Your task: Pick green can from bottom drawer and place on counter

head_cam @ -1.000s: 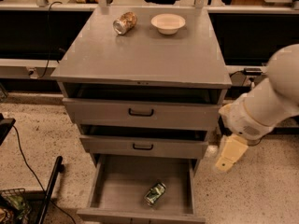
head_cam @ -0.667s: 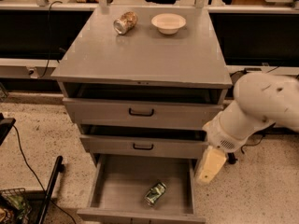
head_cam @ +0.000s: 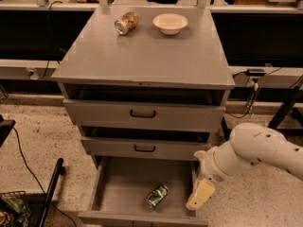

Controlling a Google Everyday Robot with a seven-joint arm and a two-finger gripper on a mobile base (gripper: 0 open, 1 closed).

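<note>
Gripper (head_cam: 199,200) hangs beside green can (head_cam: 157,196), not touching.

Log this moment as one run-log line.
green can: on its side, bottom drawer floor | gripper: by drawer's right wall, right of can, not touching | counter: brown can, bowl | pick: not yet done

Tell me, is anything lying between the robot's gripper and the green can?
No. In the camera view, the gripper hangs by the right wall of the bottom drawer; only bare drawer floor separates it from the green can.
</note>
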